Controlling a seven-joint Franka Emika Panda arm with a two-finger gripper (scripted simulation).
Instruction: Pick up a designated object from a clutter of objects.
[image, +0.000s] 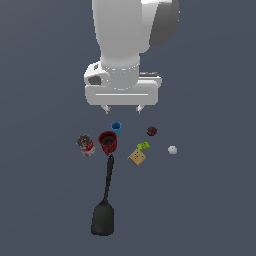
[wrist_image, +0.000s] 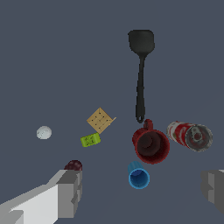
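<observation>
1. Hovering: gripper (image: 122, 108), fingers spread, nothing held, above the clutter w/ blue cup (image: 116, 126) just below.
2. Spatula (image: 104, 206): well clear, ignore.
3. Red mug (image: 108, 141): touching or nearly touching cup; keep fingers off it.
4. Blue cup: descend centred, straddle rim, then close.

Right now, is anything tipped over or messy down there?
No. The can stands upright beside the upright red mug. The blue cup looks upright too, its opening facing up. Nothing has spilled or looks broken. The open claw hangs above, touching nothing.
</observation>
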